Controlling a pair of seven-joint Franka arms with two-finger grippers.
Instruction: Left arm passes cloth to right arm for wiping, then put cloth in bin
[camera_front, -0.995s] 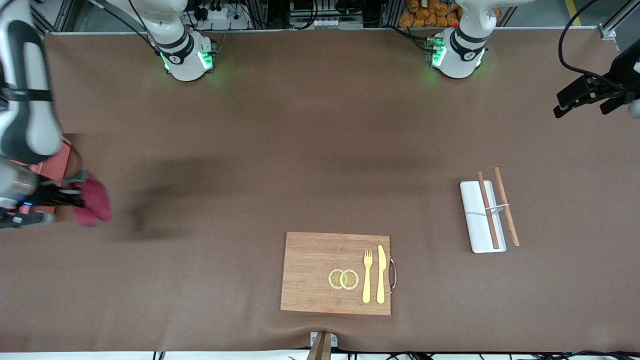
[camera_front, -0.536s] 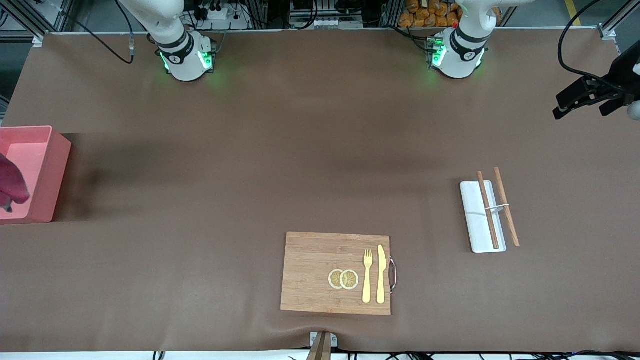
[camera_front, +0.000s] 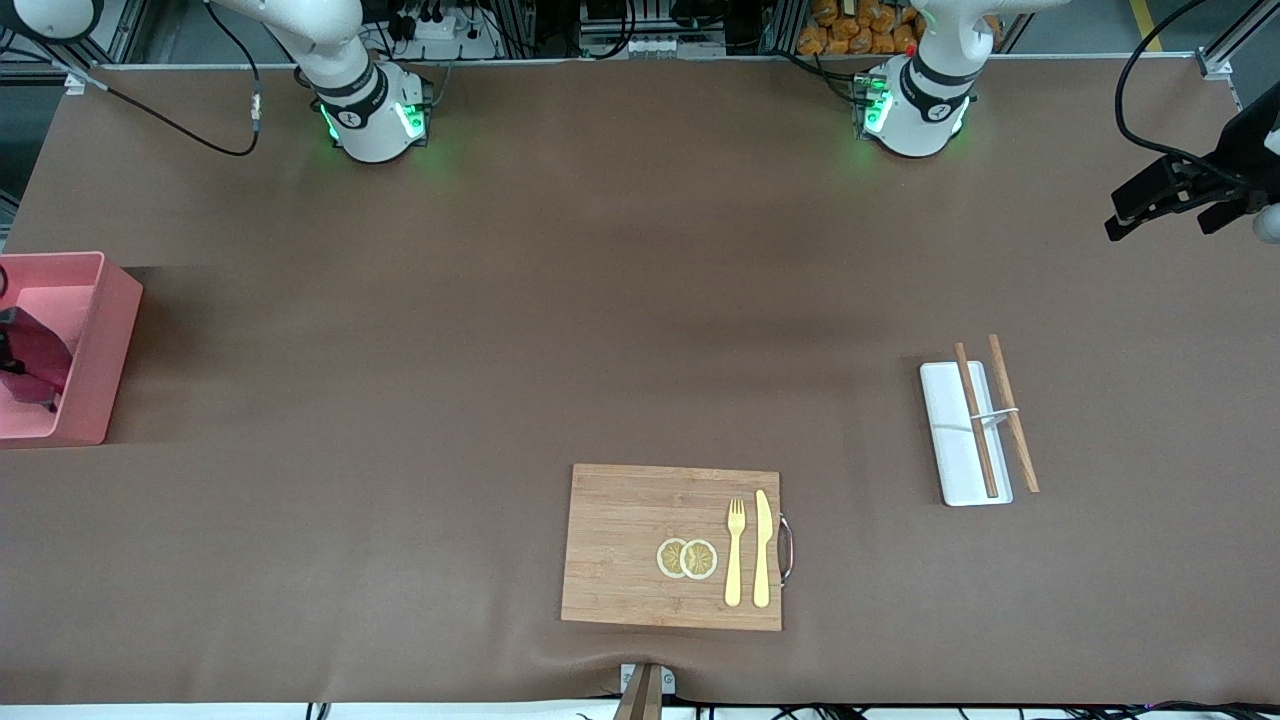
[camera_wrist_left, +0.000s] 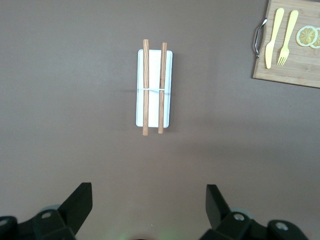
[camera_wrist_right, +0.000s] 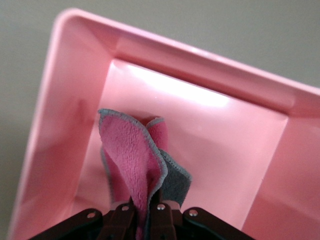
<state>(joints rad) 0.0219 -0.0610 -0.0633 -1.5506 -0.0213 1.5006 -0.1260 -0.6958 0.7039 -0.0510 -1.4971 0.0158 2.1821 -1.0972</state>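
My right gripper (camera_wrist_right: 145, 210) is shut on the cloth (camera_wrist_right: 134, 162), a red rag with a dark grey back, and holds it hanging inside the salmon-pink bin (camera_wrist_right: 210, 70). In the front view the bin (camera_front: 95, 345) stands at the right arm's end of the table, with the cloth (camera_front: 35, 365) showing dark red in it at the picture's edge. Only the fingertips of the right gripper show in the front view. My left gripper (camera_front: 1170, 200) is open and empty, up over the left arm's end of the table; its fingers (camera_wrist_left: 80, 202) stand wide apart.
A white tray (camera_front: 950, 440) with two wooden chopsticks (camera_front: 975, 420) lies toward the left arm's end. A wooden cutting board (camera_front: 620, 545) with lemon slices (camera_front: 687, 558), a yellow fork (camera_front: 735, 550) and a yellow knife (camera_front: 763, 548) lies near the front camera.
My right gripper has carried the cloth from beside the bin to over it and lowered it inside. Most of the right forearm has left the front view. The left arm has not moved.
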